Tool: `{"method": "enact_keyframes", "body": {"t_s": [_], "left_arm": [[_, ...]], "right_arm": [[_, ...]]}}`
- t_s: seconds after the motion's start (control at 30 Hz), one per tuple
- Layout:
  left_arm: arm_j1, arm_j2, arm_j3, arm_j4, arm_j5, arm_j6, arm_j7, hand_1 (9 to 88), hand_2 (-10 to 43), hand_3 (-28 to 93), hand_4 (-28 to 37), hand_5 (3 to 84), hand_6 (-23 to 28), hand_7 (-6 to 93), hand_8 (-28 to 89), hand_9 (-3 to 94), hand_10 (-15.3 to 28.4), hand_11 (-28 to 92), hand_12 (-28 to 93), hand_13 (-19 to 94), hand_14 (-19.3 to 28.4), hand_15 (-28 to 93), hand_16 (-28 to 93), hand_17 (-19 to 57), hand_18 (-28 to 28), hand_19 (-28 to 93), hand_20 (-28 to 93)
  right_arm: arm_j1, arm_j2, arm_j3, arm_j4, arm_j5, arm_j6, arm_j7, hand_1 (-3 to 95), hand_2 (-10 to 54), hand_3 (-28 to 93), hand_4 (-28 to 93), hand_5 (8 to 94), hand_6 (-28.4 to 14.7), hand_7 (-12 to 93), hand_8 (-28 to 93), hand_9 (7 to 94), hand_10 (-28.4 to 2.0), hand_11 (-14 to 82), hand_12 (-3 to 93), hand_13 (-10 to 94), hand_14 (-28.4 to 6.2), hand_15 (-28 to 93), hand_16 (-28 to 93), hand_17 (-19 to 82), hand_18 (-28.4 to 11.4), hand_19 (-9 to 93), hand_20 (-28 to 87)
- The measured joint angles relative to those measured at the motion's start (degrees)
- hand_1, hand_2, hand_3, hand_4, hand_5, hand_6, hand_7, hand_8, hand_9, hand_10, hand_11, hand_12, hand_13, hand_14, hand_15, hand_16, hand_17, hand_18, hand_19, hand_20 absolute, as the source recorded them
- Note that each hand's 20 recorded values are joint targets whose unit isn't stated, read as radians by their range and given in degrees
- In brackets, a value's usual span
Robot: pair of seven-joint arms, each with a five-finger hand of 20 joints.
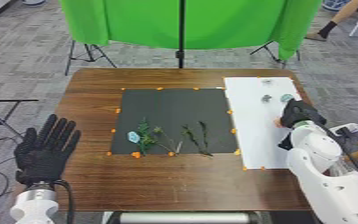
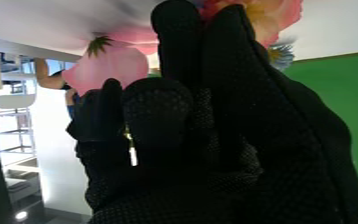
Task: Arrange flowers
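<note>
In the head view my right hand (image 1: 300, 113) is over the right edge of the white sheet, beside a bit of a pink-orange flower (image 1: 278, 122). Close to its glove in the right wrist view (image 2: 184, 150) are a pink flower (image 2: 109, 66) and an orange-pink flower (image 2: 269, 17); whether it holds either is unclear. A blue-grey flower (image 2: 281, 54) lies behind. My left hand (image 1: 44, 150) is open at the table's left edge, fingers straight. Green stems (image 1: 193, 137) and a pale blue flower (image 1: 134, 137) lie on the black mat (image 1: 162, 107).
Small grey and green flower heads (image 1: 286, 97) rest on the upper part of the white sheet (image 1: 246, 100). Orange tape pieces (image 1: 118, 110) edge the mat. The brown table (image 1: 158, 185) extends in front, and a green backdrop (image 1: 131, 25) stands behind it.
</note>
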Motion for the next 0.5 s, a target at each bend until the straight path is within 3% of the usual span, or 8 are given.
{"method": "enact_keyframes", "body": {"t_s": [0.2, 0.5], "left_arm": [[-0.82, 0.33, 0.05, 0.01, -0.02, -0.56, 0.51, 27.7, 11.0, 78, -28.3, 45.9, 9.4, 8.7, -9, 41.1, 15.3, 18, 8, 31, 15.9, 30, -7, -7.4, 14.1, 36, 12], [-0.18, 0.26, -0.38, -0.18, 0.0, -0.9, 1.24, 27.7, 11.1, 78, -28.3, 45.8, 9.3, 8.9, -9, 41.1, 15.3, 18, 8, 31, 15.9, 30, -7, -7.4, 14.1, 36, 12]], "right_arm": [[-2.17, 0.34, 0.89, -1.42, 0.25, 1.22, 0.71, 63.1, -9.5, 68, -28, 81.7, -2.3, 34, 5, 88.0, -12.4, 16.0, 43.8, 72, -10.4, 76, 27, 40, -23.5, 93, 40], [-2.39, 0.97, 0.3, -3.06, 1.14, 1.27, 0.68, 62.4, -9.5, 70, -28, 81.9, -2.5, 34, 8, 88.4, -12.6, 15.8, 44.1, 72, -10.5, 75, 29, 40, -23.5, 93, 39]]}}
